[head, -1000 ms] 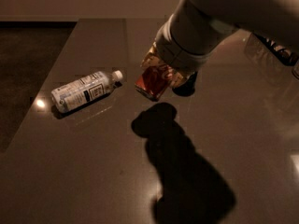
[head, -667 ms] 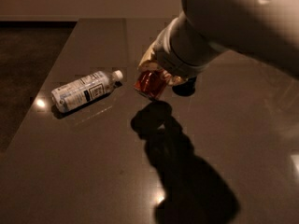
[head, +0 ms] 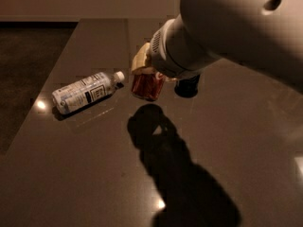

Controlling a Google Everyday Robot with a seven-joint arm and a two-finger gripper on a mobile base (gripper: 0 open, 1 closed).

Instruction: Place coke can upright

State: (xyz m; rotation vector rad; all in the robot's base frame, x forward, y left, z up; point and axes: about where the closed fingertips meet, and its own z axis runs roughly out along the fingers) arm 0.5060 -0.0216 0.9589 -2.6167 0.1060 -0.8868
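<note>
The red-orange coke can point(head: 147, 85) hangs in my gripper point(head: 150, 74) above the dark tabletop point(head: 85, 174), a little right of the lying bottle. The can is tilted, its bottom toward the camera. My gripper is shut on the can's upper part; its yellowish finger point(head: 140, 60) shows at the can's left. My large white arm point(head: 227, 32) comes in from the upper right and hides the can's top.
A clear plastic water bottle point(head: 85, 91) with a white cap lies on its side at the left. A dark round object point(head: 187, 86) stands behind the gripper, partly hidden. The table's left edge point(head: 42, 98) drops to dark floor. My arm's shadow point(head: 175, 169) falls across the table's middle.
My arm has swung further into view. The can has shifted slightly left and turned more toward upright while staying held above the table.
</note>
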